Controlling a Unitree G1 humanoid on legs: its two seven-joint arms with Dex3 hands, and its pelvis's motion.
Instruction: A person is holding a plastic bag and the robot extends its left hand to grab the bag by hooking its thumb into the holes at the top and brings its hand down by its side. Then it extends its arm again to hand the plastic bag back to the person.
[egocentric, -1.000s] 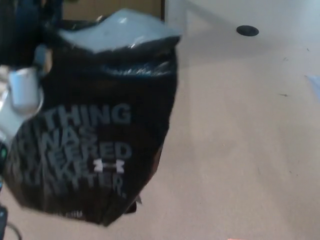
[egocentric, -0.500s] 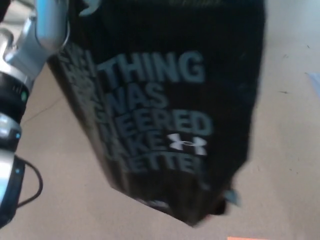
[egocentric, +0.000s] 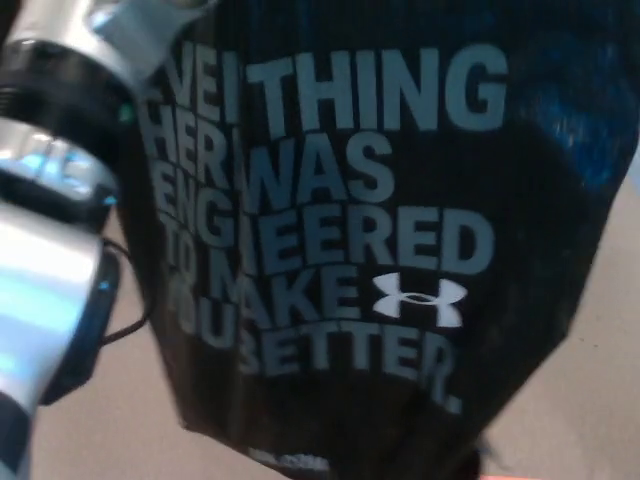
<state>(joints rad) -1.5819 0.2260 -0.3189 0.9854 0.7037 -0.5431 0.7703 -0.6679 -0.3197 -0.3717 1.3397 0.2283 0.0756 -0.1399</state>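
One black plastic bag (egocentric: 400, 250) fills most of the head view, hanging close to the camera. Grey block lettering runs across its face in several lines, partly creased; the readable parts include "THING", "WAS", "EERED", "MAKE" and "BETTER". A small white logo of two crossed curves sits just right of "MAKE". The bag's top runs out of the picture at the upper edge, and its lower end tapers toward the bottom edge.

The robot's left arm (egocentric: 50, 230) comes in along the left side, a blurred column of silver and black segments with small blue-green lights, rising toward the upper left corner. A thin black cable (egocentric: 122, 325) loops off it at mid height. The bag hangs immediately to the right of this arm, its left edge overlapping the arm's upper segments. The left hand itself is cut off by the frame or hidden behind the bag, so whether its fingers are apart or clamped on the bag cannot be told. The right hand does not show.

Beige floor (egocentric: 610, 400) appears at the lower left and lower right, behind the bag.
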